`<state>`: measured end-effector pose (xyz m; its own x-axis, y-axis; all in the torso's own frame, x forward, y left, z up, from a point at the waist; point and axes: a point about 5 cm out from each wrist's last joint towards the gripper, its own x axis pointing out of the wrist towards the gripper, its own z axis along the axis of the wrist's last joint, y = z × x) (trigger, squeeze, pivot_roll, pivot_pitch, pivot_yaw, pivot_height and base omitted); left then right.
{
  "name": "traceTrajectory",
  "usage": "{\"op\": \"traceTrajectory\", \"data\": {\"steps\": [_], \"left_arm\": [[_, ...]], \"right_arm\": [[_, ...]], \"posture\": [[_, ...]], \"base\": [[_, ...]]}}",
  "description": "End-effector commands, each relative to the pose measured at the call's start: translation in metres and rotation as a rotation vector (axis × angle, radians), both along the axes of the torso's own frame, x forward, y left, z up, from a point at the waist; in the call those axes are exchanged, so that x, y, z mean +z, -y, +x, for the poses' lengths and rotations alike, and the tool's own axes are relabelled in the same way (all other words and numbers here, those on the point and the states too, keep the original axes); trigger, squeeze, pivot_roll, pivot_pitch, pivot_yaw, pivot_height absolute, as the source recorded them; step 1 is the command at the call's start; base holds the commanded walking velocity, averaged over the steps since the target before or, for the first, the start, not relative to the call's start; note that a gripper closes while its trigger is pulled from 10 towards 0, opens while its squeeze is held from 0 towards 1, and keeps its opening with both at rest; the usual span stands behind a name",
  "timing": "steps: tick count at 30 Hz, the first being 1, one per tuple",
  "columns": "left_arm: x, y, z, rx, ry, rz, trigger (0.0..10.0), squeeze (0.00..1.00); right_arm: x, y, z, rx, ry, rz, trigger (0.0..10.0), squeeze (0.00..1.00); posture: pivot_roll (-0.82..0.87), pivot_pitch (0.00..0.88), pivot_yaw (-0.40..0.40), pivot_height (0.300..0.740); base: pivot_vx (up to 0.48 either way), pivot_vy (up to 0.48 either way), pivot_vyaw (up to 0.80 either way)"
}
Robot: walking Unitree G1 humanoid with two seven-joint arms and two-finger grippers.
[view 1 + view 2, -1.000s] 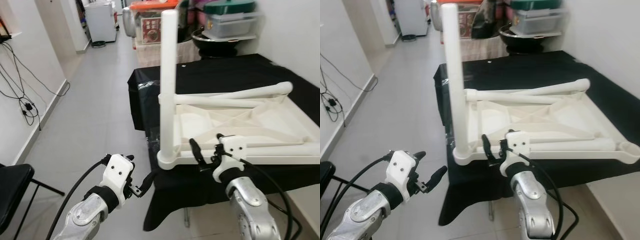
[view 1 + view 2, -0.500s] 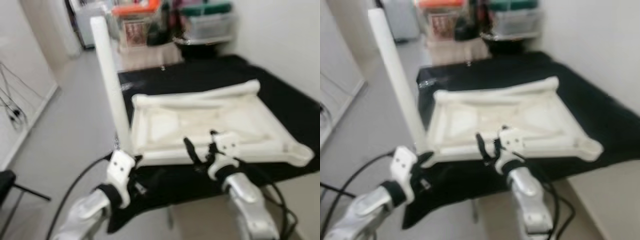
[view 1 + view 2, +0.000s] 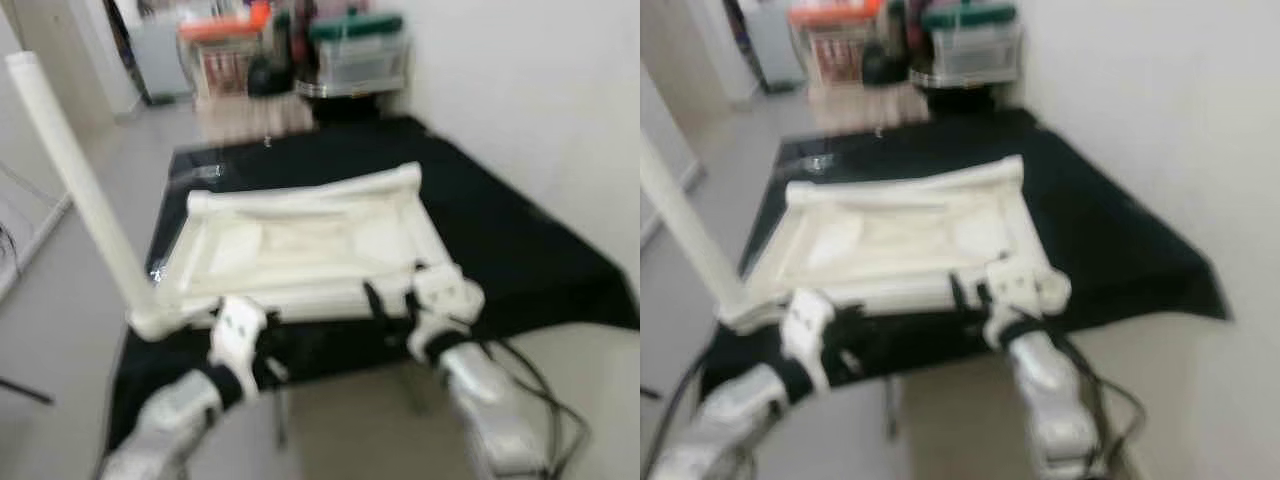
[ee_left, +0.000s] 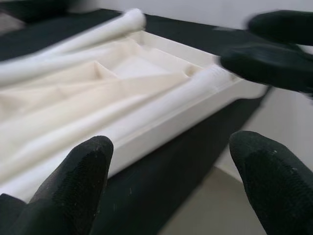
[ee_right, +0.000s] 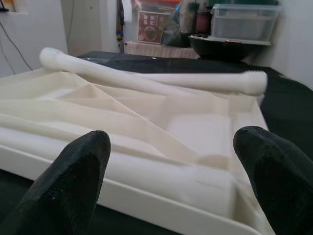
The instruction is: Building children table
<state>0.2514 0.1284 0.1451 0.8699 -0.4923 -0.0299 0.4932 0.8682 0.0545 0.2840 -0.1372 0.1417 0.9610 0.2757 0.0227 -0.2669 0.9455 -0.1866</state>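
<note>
Left end effector (image 3: pixel 262 345) is held at the near edge of the counter (image 3: pixel 500 250), just below the near rim of the white tabletop (image 3: pixel 300 250); its black fingers (image 4: pixel 83 181) are spread wide with nothing between them, as seen in the left wrist view. Right end effector (image 3: pixel 385 305) is raised at the near rim of the tabletop, right of the left one; its fingers (image 5: pixel 78 171) are also wide apart and empty, pointed across the tabletop's underside. Contact with the rim cannot be judged, since the head views are blurred.

The white tabletop is laid upside down on the black-covered counter, ribbed underside up. One white leg (image 3: pixel 75 180) is fitted at the near left corner and stands up, shown tilted to the left in the head views. Two loose white legs are laid along the far side of the tabletop. What looks like a third loose leg (image 4: pixel 161 105) is lying along the near rim, though blur makes this uncertain.

Beyond the counter's far end, a dark bowl (image 5: pixel 222 46) and a clear lidded box (image 5: pixel 242 22) are seen, with an orange-lidded container (image 3: pixel 225 45) to their left. A white wall (image 3: pixel 540 110) runs along the right, and grey floor (image 3: pixel 50 300) lies to the left.
</note>
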Motion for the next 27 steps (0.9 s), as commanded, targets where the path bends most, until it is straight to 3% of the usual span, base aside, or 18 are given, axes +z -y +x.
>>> {"op": "traceTrajectory", "data": {"steps": [1,5,12,16,22,27], "left_arm": [[-0.005,-0.005,0.003,0.052,-0.008,0.051,10.0,0.00],[-0.008,-0.009,0.007,0.113,0.000,0.160,10.0,0.00],[-0.007,-0.008,0.009,0.094,0.019,0.171,10.0,0.00],[-0.011,-0.005,0.005,0.017,-0.006,0.172,10.0,0.00],[-0.014,0.003,-0.010,-0.117,-0.037,0.152,10.0,0.00],[-0.014,0.012,-0.017,-0.198,-0.009,0.159,10.0,0.00]], "right_arm": [[-0.004,0.000,0.000,-0.001,-0.012,0.005,10.0,0.00],[-0.005,-0.001,0.001,0.006,-0.018,0.007,10.0,0.00],[-0.006,-0.003,0.001,0.012,-0.018,0.003,10.0,0.00],[-0.006,-0.003,0.002,0.024,-0.013,-0.017,10.0,0.00],[-0.006,-0.003,0.002,0.058,-0.020,-0.021,10.0,0.00],[-0.005,-0.003,0.004,0.072,-0.009,-0.035,10.0,0.00]], "posture": [[-0.11,0.018,0.063,0.740],[-0.11,0.016,0.065,0.740],[-0.11,0.017,0.072,0.740],[-0.11,0.015,0.074,0.740],[-0.11,0.016,0.071,0.740],[-0.11,0.016,0.070,0.740]], "base": [[0.000,0.000,0.00],[0.000,0.000,0.00],[0.000,0.000,0.00],[0.000,0.000,0.00],[0.000,0.000,0.76],[0.000,0.000,0.16]]}}
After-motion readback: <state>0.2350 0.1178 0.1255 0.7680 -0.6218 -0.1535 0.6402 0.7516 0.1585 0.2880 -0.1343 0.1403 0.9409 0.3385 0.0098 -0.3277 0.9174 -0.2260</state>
